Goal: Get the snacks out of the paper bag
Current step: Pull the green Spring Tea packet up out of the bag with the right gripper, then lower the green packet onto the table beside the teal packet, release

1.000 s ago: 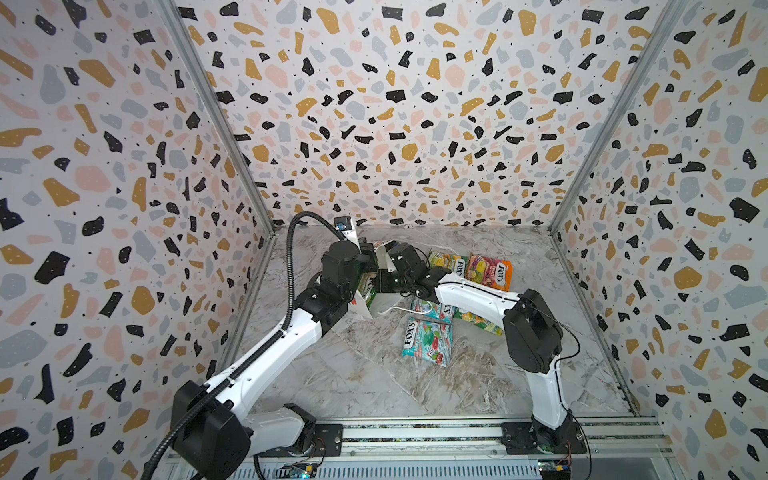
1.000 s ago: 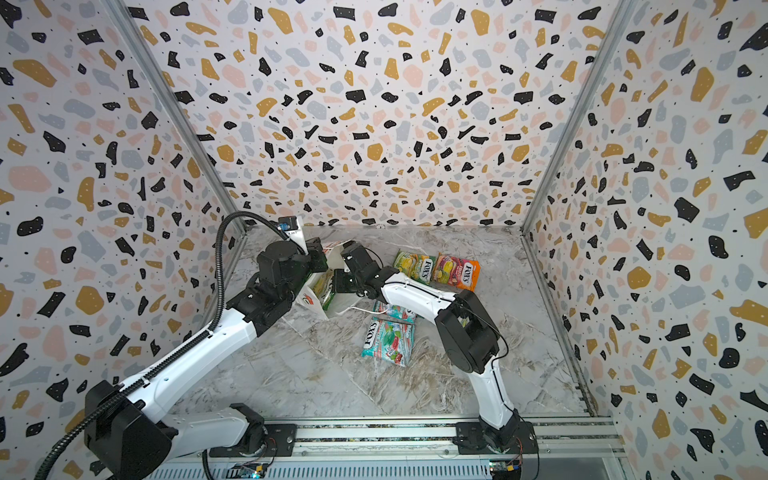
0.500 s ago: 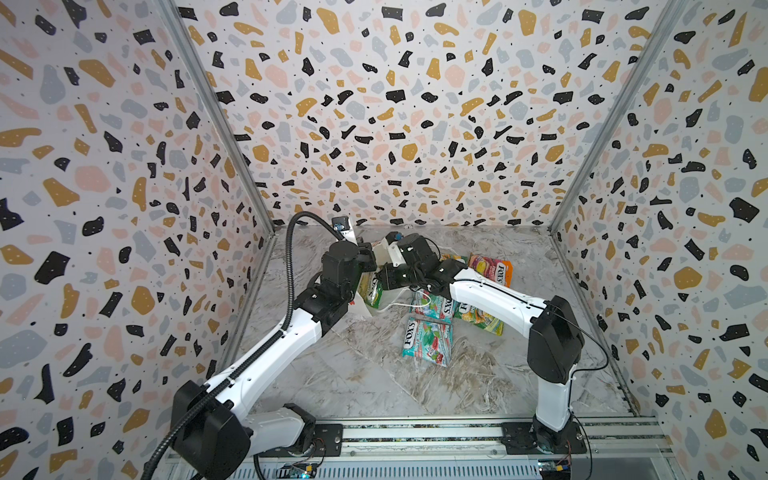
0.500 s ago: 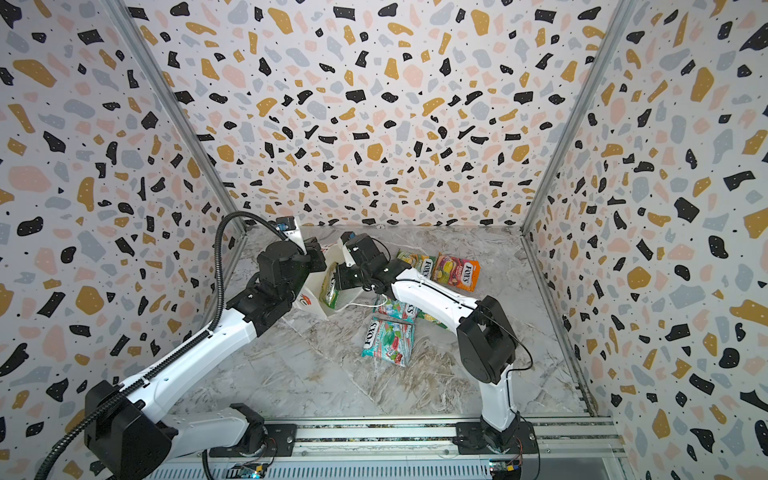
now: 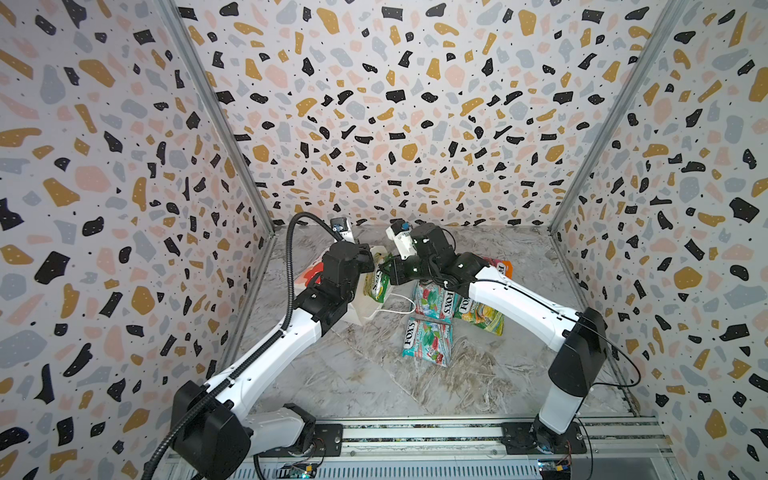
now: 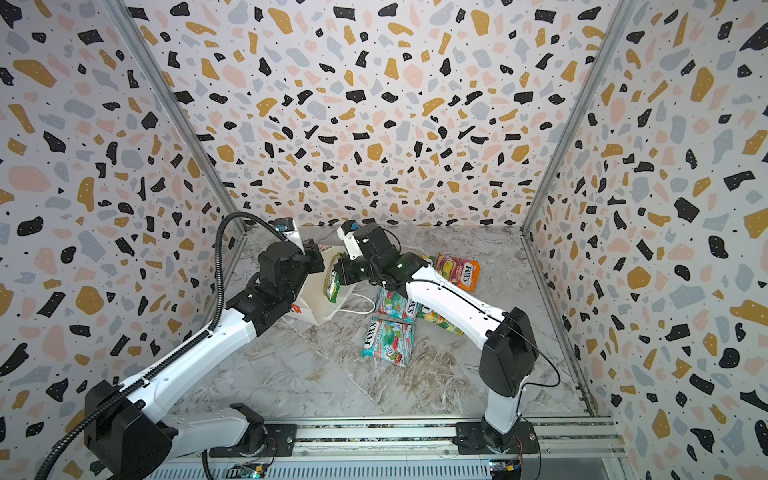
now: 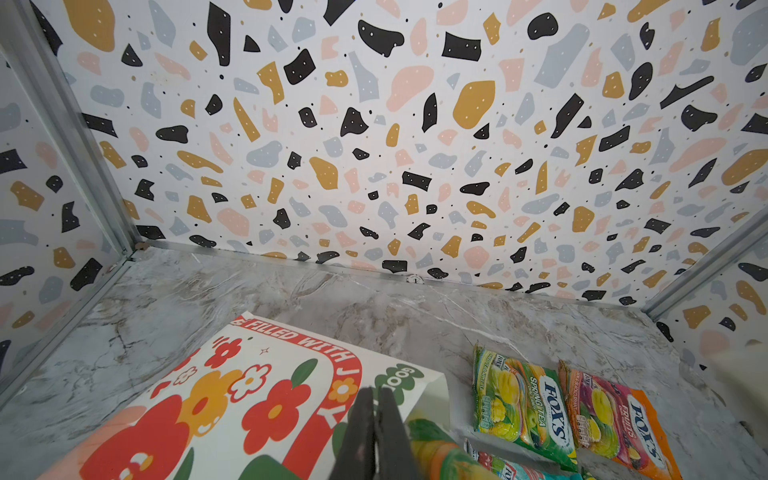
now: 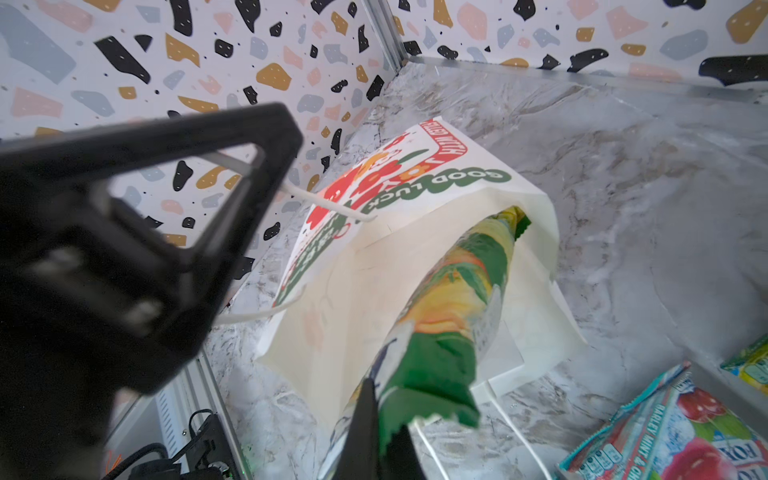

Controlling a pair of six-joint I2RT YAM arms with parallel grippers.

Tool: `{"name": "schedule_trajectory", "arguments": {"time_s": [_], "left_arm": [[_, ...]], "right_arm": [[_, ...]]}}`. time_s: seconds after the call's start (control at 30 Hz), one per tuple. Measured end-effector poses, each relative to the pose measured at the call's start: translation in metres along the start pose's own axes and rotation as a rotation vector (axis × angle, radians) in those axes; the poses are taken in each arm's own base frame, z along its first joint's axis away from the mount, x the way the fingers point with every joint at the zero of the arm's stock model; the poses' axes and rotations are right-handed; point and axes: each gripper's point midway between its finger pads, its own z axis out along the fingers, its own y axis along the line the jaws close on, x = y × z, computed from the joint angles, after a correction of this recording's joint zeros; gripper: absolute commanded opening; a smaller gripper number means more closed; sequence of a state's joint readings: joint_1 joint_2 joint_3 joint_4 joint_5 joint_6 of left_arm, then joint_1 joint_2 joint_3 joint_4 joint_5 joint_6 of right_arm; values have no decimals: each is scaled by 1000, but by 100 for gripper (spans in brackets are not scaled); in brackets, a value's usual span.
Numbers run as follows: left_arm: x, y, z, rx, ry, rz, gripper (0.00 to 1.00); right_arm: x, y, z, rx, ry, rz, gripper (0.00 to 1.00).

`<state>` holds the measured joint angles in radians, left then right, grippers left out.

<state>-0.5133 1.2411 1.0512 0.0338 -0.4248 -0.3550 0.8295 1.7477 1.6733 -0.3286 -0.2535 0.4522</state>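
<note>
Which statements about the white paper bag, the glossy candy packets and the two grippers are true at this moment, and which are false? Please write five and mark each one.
1. The right gripper is shut on a green-yellow glossy candy packet. True.
2. That packet lies wholly outside the white paper bag. False: its far end is inside the bag's mouth.
3. The left gripper is open and clear of the bag. False: it is shut on the bag.
4. Two teal-red glossy packets lie on the grey marbled tabletop. True.
5. The orange glossy packet is inside the bag. False: it lies on the tabletop beside another green-yellow packet.
</note>
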Motion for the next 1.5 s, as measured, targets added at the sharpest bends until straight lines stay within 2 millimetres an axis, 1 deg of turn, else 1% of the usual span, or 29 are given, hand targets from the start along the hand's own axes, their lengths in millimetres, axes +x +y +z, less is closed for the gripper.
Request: {"name": "schedule_trajectory", "arguments": {"time_s": [0.13,0.23,0.3,0.43,0.53,0.6,0.67,0.77,0.9,1.0,1.23,1.4,1.5], "left_arm": [[1,1,0,-4,4,3,0],[1,1,0,-5,5,3,0],[1,1,0,-5,5,3,0],[2,1,0,-5,6,4,0],[2,1,0,-5,6,4,0],[2,1,0,-5,7,4,0],[2,1,0,-6,8,5,0],[3,1,0,-6,10,6,0],[3,1,0,-7,10,6,0],[4,1,2,-8,14,8,0],[6,1,3,-9,18,9,0],[6,1,3,-8,19,10,0],[7,1,3,-8,20,11,0]], "right_arm": [[-15,14,-30,-16,-45,-38,0],[-25,19,-55,-17,-78,-54,0],[-31,18,-75,-11,-104,-58,0],[-37,1,-116,30,-151,-49,0],[-30,-17,-140,77,-158,-27,0],[-24,-30,-151,113,-150,-11,0],[-13,-42,-158,148,-129,5,0],[8,-63,-166,203,-79,41,0],[46,-91,-173,267,1,94,0],[73,-104,-177,300,55,126,0],[125,-117,-188,313,145,177,0],[159,-120,-184,285,214,216,0],[174,-121,-180,273,246,233,0]]}}
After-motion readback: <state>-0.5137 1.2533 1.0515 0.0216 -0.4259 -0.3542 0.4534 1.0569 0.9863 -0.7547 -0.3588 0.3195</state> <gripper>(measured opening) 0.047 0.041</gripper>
